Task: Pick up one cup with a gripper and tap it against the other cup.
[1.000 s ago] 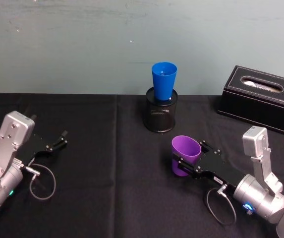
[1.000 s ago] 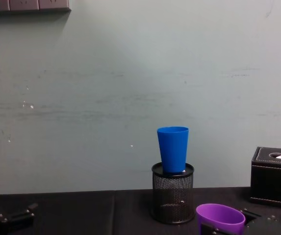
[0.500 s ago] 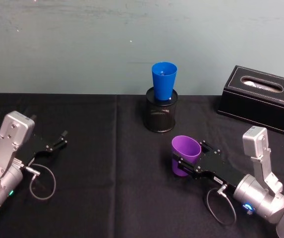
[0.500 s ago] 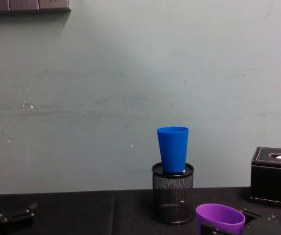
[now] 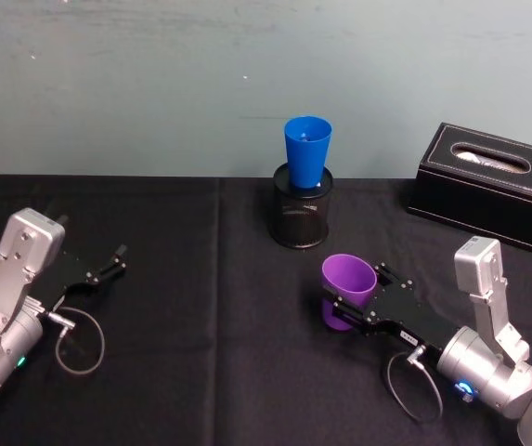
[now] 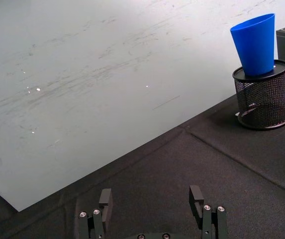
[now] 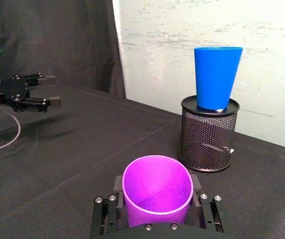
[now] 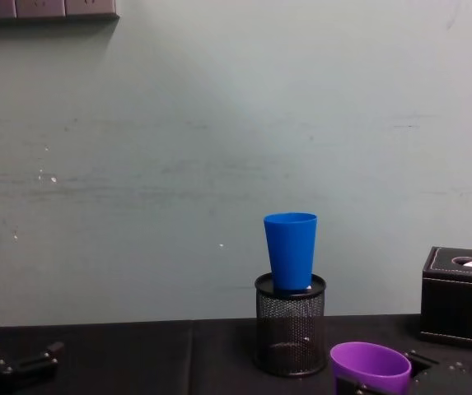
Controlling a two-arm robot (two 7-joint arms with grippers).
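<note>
Landmark: black wire-mesh pen holder (image 5: 302, 216), at the back of the black table (image 5: 210, 372), near the wall.

Head view: the blue cup (image 5: 306, 152) stands upright on the pen holder's closed top, its narrow base down, all of its body above the rim. The purple cup (image 5: 344, 290) sits in front of the holder and a little to its right, apart from it. The right gripper (image 5: 344, 308) is around the cup's lower body, fingers opening at its sides; blue light ring visible on that arm. The head view also gives the black tissue box (image 5: 488, 186), right of the holder, and the left gripper (image 5: 112, 260), well to the holder's left, low over the table.

Right wrist view: looks down into the purple cup (image 7: 157, 191) — wide round rim, tapered, open end up, tilted slightly. Whether its base touches the cloth, cannot tell.

Left wrist view: left gripper fingers (image 6: 196, 195) spread wide, nothing between them; blue cup (image 6: 254, 44) far off.

Chest view: the purple rim (image 8: 370, 368) is lower than the holder's top (image 8: 291, 325).

Against the frame a second ago: no visible change; cups and both grippers are in the same places.
</note>
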